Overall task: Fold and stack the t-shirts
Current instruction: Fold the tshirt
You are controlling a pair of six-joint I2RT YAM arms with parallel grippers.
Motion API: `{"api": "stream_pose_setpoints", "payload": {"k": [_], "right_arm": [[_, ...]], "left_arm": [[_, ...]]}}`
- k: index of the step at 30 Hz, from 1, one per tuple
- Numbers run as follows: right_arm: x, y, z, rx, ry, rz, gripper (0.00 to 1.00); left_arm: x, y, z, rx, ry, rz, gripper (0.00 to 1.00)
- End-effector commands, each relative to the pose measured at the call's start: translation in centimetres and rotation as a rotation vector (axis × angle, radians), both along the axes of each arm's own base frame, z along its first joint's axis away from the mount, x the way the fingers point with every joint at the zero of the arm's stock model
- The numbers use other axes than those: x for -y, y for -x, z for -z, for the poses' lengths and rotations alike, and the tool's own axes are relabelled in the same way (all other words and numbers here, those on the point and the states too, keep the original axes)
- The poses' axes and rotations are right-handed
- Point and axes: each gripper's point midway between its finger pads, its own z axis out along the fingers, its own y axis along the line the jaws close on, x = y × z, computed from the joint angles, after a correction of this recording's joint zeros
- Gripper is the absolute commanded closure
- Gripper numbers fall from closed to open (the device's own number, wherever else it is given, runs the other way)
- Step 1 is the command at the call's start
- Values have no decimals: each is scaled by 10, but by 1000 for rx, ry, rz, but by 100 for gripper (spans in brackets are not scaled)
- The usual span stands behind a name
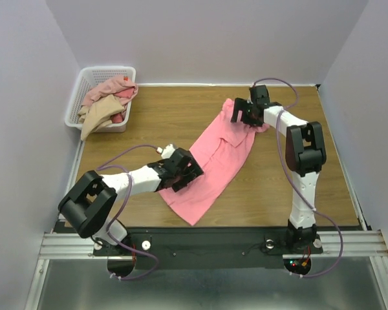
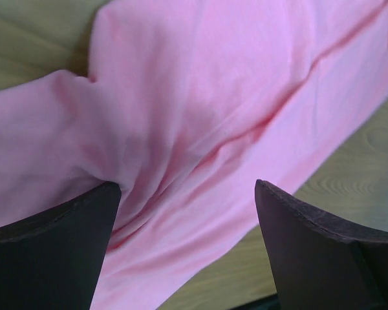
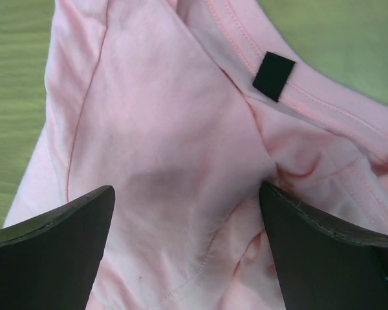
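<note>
Pink shirt (image 1: 215, 155): lying spread diagonally on the table (image 1: 161, 116), running from lower centre to upper right of the top view.
Left gripper (image 1: 189, 175): sitting over the shirt's lower-left edge, jaws standing wide apart, cloth showing between them, nothing clamped.
Right gripper (image 1: 237, 115): sitting over the collar end, jaws likewise standing wide apart, with the black tag (image 3: 273, 76) lying just beyond them.
Other shirts (image 1: 107, 106): lying heaped in the basket (image 1: 76, 100), upper left.
</note>
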Motion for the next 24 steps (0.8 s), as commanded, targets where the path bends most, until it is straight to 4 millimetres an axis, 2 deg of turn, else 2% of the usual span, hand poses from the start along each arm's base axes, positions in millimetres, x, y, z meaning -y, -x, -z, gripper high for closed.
{"api": "stream_pose_setpoints", "payload": {"k": [1,2,6,11,13,16,19,20,21,22,23,24], "right_arm": [[-39,14,58,-100,-108,-320,0],[-45,-2,55,-64,-118,-348,0],[-71,-21,59,-30,-216,-448,0],[-99,-29,71,-48,-336,-488,0],[-104,-32,77,-50,-339,-489,0],[-105,-39,79,-42,-315,-458,0],[-104,-46,60,-11,-312,-444,0],[-104,-46,40,11,-314,-448,0],[-105,-45,30,26,-313,-453,0],[-104,-45,17,45,-310,-456,0],[-102,-44,-6,75,-297,-446,0],[-99,-46,-23,104,-285,-437,0]], "left_arm": [[12,45,27,-194,16,-58,2],[22,51,24,-193,25,-40,2],[50,57,14,-188,65,-31,2],[83,63,7,-192,100,3,2],[91,66,4,-185,101,25,2],[92,60,-2,-162,92,24,1],[88,56,-14,-120,72,24,2],[87,54,-18,-107,67,20,2],[86,47,-33,-60,71,7,2],[79,48,-36,-51,40,6,2],[78,44,-54,1,49,-3,2],[76,43,-64,25,51,-3,2]]}}
